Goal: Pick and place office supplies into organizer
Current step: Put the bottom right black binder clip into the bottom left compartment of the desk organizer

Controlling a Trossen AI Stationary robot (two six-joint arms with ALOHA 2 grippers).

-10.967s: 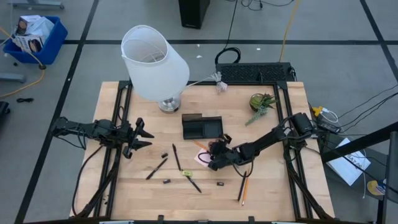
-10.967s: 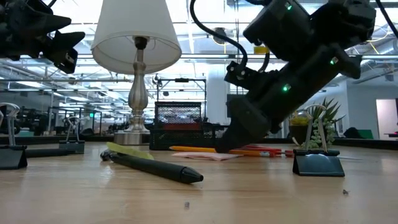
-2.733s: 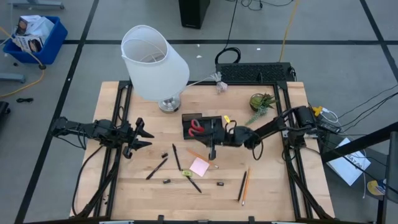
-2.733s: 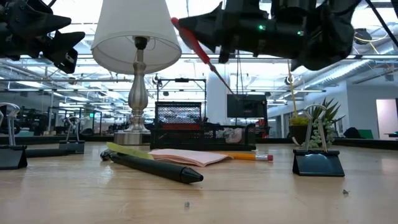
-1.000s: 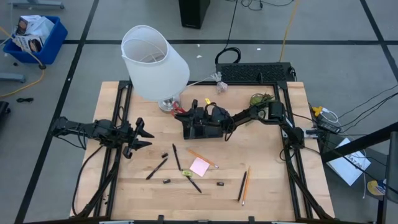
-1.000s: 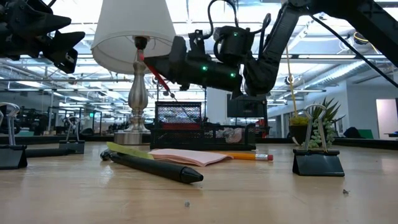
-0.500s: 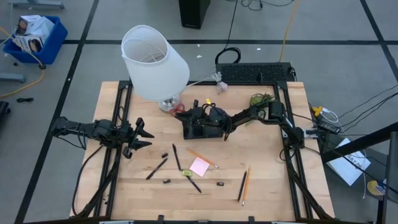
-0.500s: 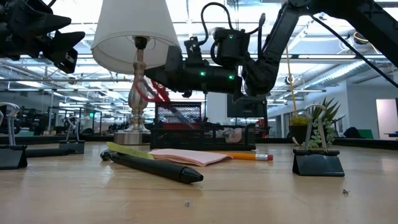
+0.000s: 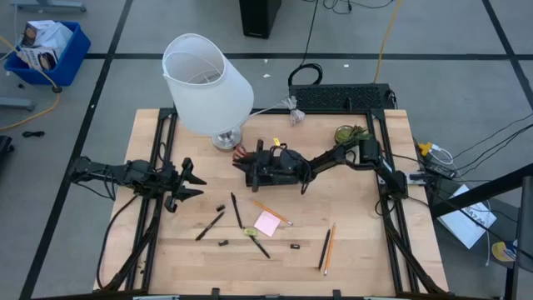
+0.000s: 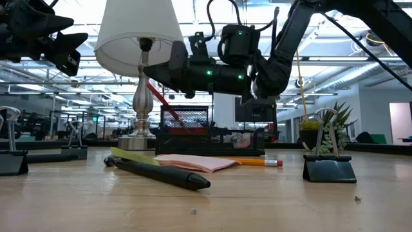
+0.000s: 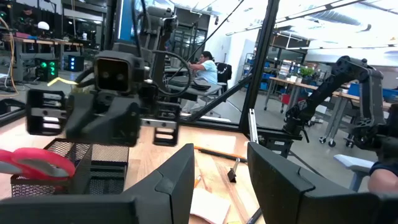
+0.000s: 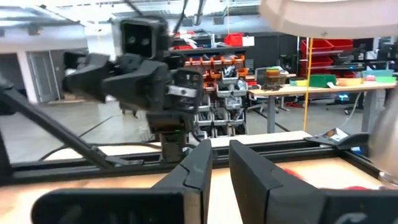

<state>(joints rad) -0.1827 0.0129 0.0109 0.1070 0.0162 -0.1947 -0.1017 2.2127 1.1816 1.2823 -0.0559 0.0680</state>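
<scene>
the red-handled scissors are sitting tilted at the organizer, blades angling down into the black tray near the lamp, red loops up at the lamp-side end. whether they are fully seated or only leaning on the wall, you cannot tell from these views. you are looking at a stiff, fairly light item with smooth plastic loops and thin metal blades; judged from its shape, the safest hold is across the handle neck, since the blades would likely slide or pivot.

the right hand is hovering just above the organizer, fingers narrow with a slim gap showing in the right wrist view, and nothing is visibly between them. whether it is touching the scissors is unclear.

the left hand is waiting at the left edge of the desk, fingers standing partly apart and empty.

you are leaving much on the desk: the pink sticky-note pad, soft and thin, best pinched at an edge; an orange pencil touching it; black pens and a pair of pencils, all rigid, light and liable to roll, best taken mid-length; and a small flat yellow-green item lying on a black pen.

the potted plant is standing well apart, near the right arm's base.
</scene>
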